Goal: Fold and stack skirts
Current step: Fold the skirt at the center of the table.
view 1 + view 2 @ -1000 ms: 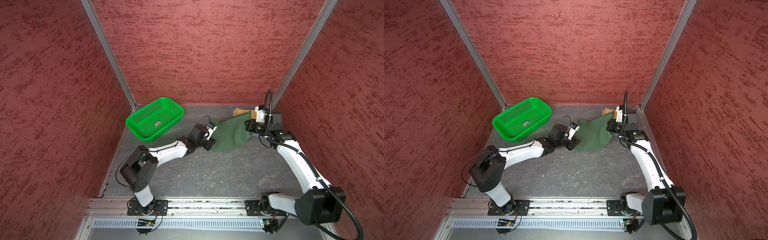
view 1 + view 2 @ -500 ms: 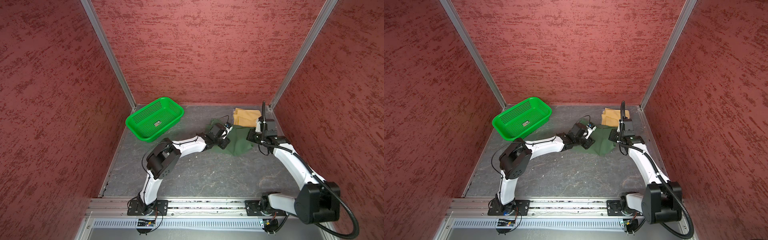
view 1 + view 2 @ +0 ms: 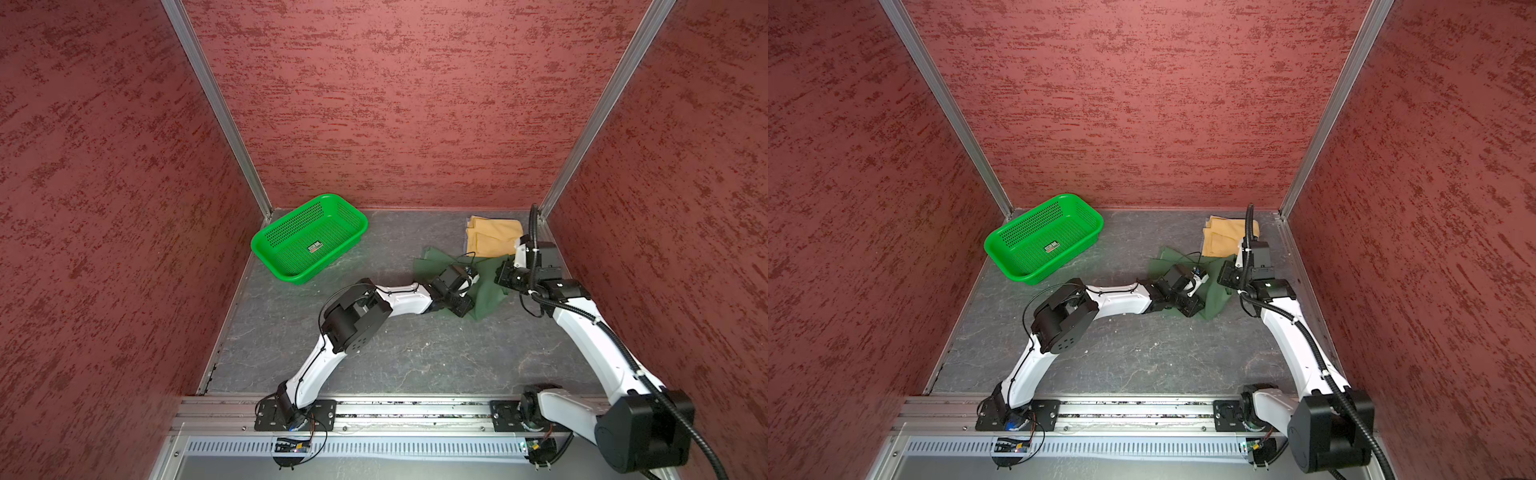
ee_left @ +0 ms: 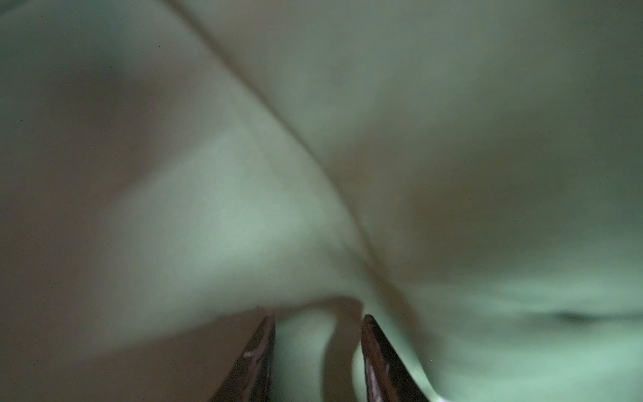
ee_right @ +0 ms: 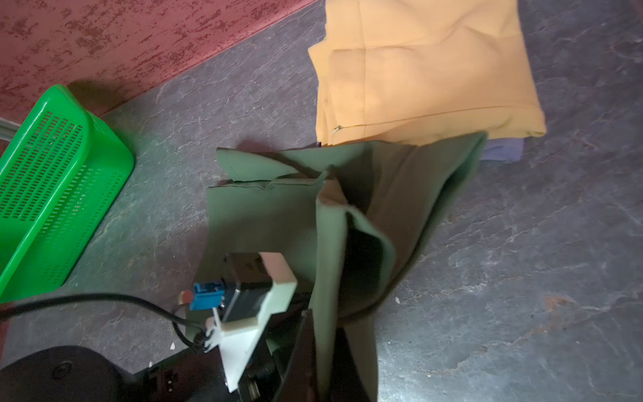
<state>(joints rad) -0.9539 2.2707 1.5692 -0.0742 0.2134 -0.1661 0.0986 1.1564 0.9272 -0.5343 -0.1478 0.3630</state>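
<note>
On the bench [image 3: 415,353], right of its middle, we see the dark green skirt [image 3: 488,286] only in part in both top views. The right gripper [image 5: 325,358] is pinched on a raised fold of it, tips buried in cloth. The left gripper [image 4: 318,323] shows 2 blurred fingertips [image 4: 262,344] apart with green cloth between; we cannot tell whether it grips. In the far right corner the folded mustard-yellow skirt [image 3: 494,239] hides the lavender-grey skirt [image 5: 501,151] but for 1 sliver.
</note>
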